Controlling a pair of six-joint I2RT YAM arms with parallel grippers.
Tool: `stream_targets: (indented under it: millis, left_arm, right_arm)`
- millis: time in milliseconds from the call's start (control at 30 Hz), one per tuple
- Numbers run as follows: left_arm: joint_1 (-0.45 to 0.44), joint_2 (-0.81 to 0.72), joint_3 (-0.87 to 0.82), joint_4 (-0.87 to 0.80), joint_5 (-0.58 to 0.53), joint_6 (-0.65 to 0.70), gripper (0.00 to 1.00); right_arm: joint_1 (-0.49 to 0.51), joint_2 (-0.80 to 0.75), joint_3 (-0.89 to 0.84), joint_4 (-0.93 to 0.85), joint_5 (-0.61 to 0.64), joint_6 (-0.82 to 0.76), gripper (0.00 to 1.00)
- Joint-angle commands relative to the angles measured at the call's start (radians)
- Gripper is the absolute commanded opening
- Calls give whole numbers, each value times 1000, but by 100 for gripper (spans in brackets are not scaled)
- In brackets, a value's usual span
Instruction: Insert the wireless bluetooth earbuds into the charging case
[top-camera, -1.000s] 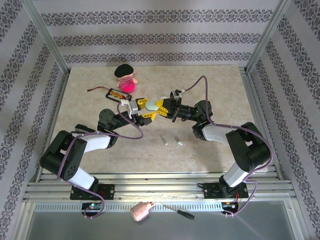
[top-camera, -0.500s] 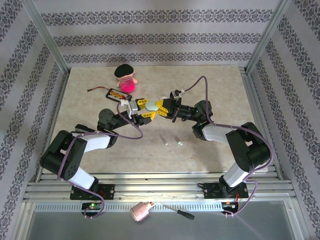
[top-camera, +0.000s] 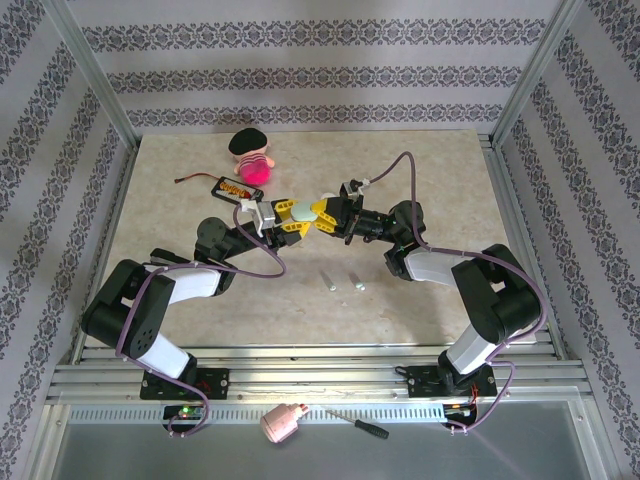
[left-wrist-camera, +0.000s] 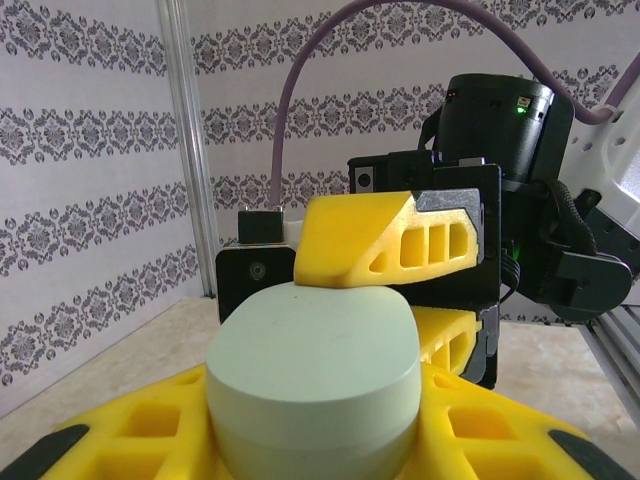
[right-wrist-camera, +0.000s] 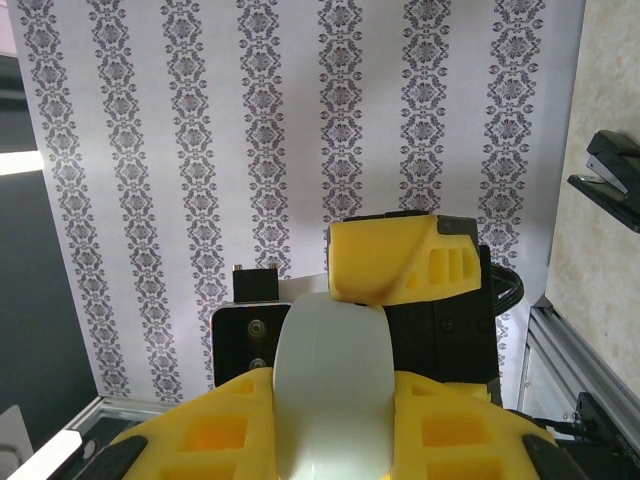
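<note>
A pale green pebble-shaped charging case (top-camera: 302, 211) hangs closed above the middle of the table, held from both sides. My left gripper (top-camera: 291, 216) comes in from the left, and its yellow fingers press the case (left-wrist-camera: 315, 380) on both flanks. My right gripper (top-camera: 319, 213) comes in from the right and is shut on the same case (right-wrist-camera: 335, 390), which is seen edge-on there. Two small whitish stem-shaped earbuds (top-camera: 329, 281) (top-camera: 357, 283) lie loose on the table, nearer the arm bases and below the grippers.
A small doll (top-camera: 252, 156) with a pink body and a black hat stands at the back. A black device with an orange label (top-camera: 232, 187) lies in front of it. A pink bottle (top-camera: 282, 423) and a screwdriver (top-camera: 358, 424) rest on the front ledge. Metal rails border the table.
My left gripper's fingers have closed in against the case. The right gripper and the earbuds have stayed where they were.
</note>
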Motion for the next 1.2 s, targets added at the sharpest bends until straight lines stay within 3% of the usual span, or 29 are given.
stream_targets:
  millis: [0,133,467,533,633,733,933,1033,1167]
  left_arm:
    - [-14,8,11,55,78,-14,30]
    - [-8,6,8,51,56,-34,30]
    - [14,-48,19,-117,5,-77,30]
    - [15,-63,17,-152,5,-69,30]
    - [18,-80,17,-198,10,-61,29]
    - [18,-83,15,-204,34,-41,29]
    - [18,-65,29,-182,91,-48,28]
    - [18,-62,28,-143,114,-68,28]
    - [17,-60,44,-135,140,-95,28]
  right_arm:
    - [-4,7,18,49,47,-24,32]
    - [-18,-31,8,-46,49,-132,55]
    - [-104,-149,-4,-284,48,-404,71]
    - [-107,-193,17,-428,55,-544,73]
    - [-93,-298,79,-820,128,-864,75]
    - [-73,-371,141,-1079,211,-1121,75]
    - [-11,-426,304,-1449,179,-1562,83]
    - [31,-425,393,-1653,247,-1766,92]
    - [47,-396,447,-1743,267,-1835,95]
